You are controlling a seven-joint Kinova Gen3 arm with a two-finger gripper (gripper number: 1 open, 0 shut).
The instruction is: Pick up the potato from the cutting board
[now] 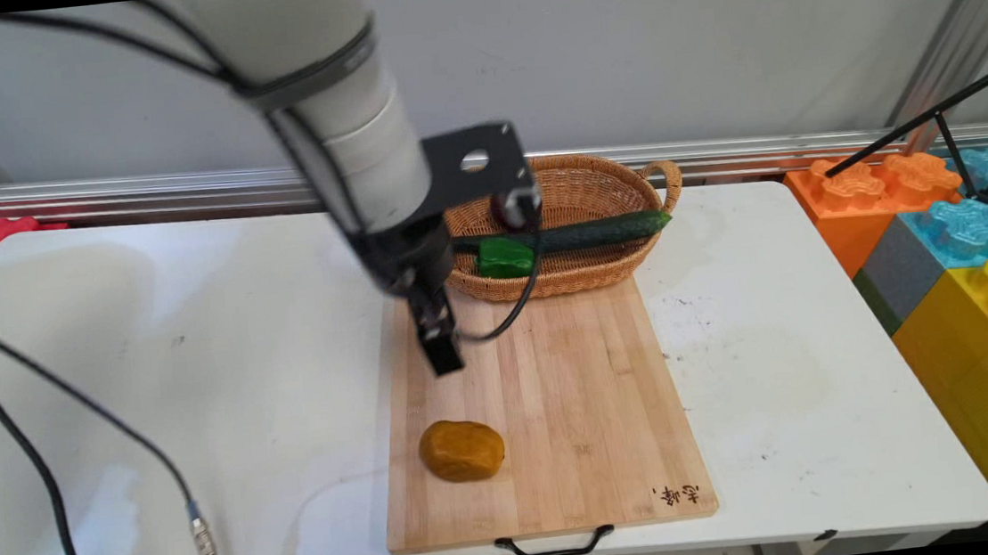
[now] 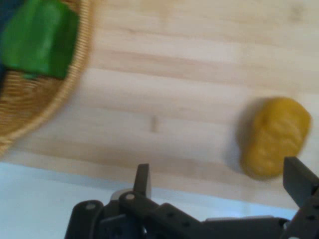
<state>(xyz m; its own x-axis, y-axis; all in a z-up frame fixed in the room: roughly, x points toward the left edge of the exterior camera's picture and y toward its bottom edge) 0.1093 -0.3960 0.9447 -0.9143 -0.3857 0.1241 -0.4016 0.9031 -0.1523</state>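
A white table (image 1: 197, 357) stands before a pale wall, with bright foam blocks stacked off to its right. A wooden cutting board (image 1: 576, 395) lies on it and a wicker basket (image 1: 566, 285) sits at the board's far end.

In the main view, the gripper (image 1: 439, 345) hangs above the board's far left part, pointing down and holding nothing. A yellow-brown potato (image 1: 462, 449) lies on the board's near left part, nearer the camera than the fingertips and apart from them. Its long axis runs roughly across the picture, neither end clearly the thinner. Behind the fingers, a green pepper (image 1: 506, 258) and a cucumber (image 1: 606, 230) lie in the basket. The cucumber stretches from the pepper to the right rim, its tip poking over.

In the hand view, the gripper (image 2: 219, 181) has its fingers (image 2: 142, 179) spread wide, with bare cutting board (image 2: 189, 74) and a strip of table (image 2: 40, 199) showing between them. The potato (image 2: 275, 137) lies just beyond the finger at the picture's right, untouched. Here its long axis runs nearly along the direction the fingers point. The basket (image 2: 45, 109) and the pepper (image 2: 40, 40) are well off beyond the other finger.
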